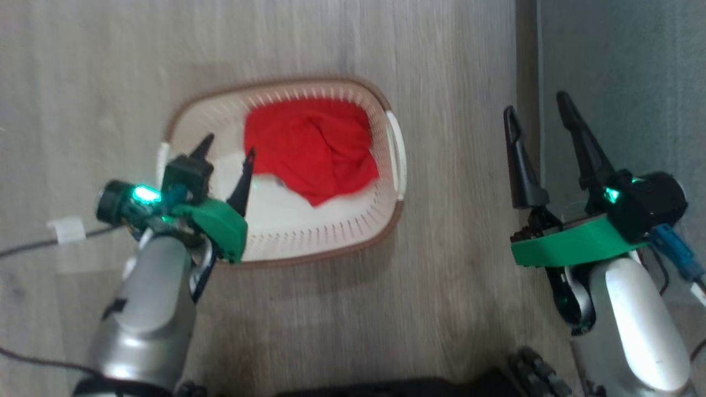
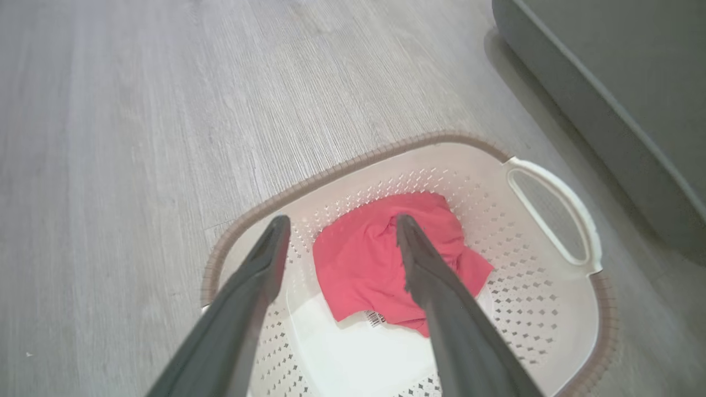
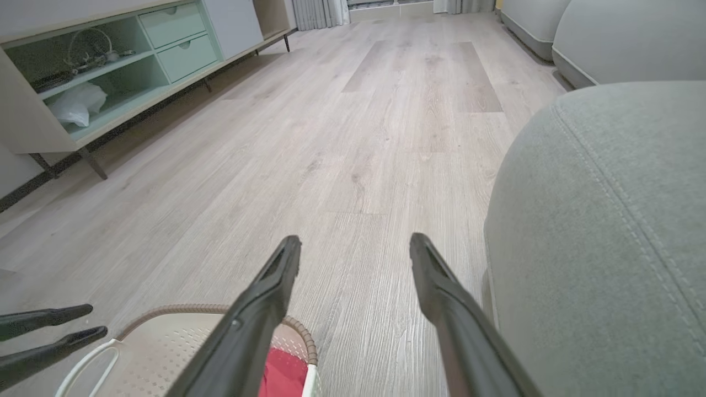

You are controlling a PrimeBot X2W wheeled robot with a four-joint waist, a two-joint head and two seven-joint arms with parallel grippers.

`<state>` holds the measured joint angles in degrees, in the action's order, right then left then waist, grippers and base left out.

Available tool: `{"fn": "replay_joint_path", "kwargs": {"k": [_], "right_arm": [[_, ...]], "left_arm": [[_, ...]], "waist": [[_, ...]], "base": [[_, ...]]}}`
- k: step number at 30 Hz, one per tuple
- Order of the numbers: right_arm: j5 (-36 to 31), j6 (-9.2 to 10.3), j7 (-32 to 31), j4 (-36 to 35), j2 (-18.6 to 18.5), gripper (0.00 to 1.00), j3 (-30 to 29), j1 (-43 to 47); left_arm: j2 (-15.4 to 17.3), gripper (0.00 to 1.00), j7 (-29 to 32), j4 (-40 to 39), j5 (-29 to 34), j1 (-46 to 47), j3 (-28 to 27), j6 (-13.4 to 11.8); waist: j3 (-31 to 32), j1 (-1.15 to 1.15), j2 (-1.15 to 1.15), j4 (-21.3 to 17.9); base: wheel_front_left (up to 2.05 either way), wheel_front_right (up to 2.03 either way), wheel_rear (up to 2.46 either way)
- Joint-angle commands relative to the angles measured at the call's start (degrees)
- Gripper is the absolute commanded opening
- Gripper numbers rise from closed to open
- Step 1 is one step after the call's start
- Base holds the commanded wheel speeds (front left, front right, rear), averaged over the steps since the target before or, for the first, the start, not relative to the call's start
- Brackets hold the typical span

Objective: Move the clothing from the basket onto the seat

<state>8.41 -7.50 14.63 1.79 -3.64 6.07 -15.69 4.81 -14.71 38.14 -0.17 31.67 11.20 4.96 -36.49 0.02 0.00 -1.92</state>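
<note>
Starting at the left gripper [image 1: 229, 146]: spread wide, holding nothing, poised over the left end of the basket [image 1: 331, 251] and aimed in across its pale base. From the left wrist, seen with one dark fingertip above the perforated wall and the other crossing in front of the clothing [image 2: 358, 259], with no contact to be made out. Over at the right gripper [image 1: 536, 105]: likewise spread wide and empty, held well apart from the basket, above the strip of floor [image 1: 83, 66] along the edge of the seat [image 1: 623, 66]. Next outward, the clothing: crumpled in one bright red heap in the right half of the basket, close to the white handle [image 1: 398, 149], lying on the base and partly covering a barcode label [image 2: 375, 318] at its near edge; not yet on the seat. Around that, the cream basket with its brown woven-look rim, standing on grey wood-look flooring, near the grey-green seat but not touching it. Beside the left forearm, a dark cable [image 1: 33, 242] with a scrap of white tape, hanging above the floor. Farther off, in the right wrist view, a long sideboard [image 3: 110, 71] with pale green drawers and open shelves, set against the wall on the left.
</note>
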Motion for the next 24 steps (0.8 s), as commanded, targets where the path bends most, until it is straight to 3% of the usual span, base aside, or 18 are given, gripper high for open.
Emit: {"fn": "replay_joint_path", "kwargs": {"k": [1,12,24], "right_arm": [[0.4,0.01,0.4,-2.2,0.7,1.0,1.4,0.3],[3.2,0.01,0.4,-7.7,0.8,1.0,3.4,-0.6],[4.0,0.01,0.4,-12.5,0.8,1.0,5.6,-0.1]], "left_arm": [[1.9,1.0,-0.3,-0.3,0.3,0.2,-1.4,0.3],[7.1,1.0,-0.3,14.7,2.9,12.6,3.2,1.5],[9.0,1.0,-0.3,25.5,4.4,22.3,5.4,-2.0]], "waist": [[-5.4,-0.02,0.0,-3.1],[-16.2,-0.02,0.0,-9.8],[-21.3,-0.02,0.0,-14.1]], "base": [[0.0,0.0,0.0],[0.0,0.0,0.0],[0.0,0.0,0.0]]}}
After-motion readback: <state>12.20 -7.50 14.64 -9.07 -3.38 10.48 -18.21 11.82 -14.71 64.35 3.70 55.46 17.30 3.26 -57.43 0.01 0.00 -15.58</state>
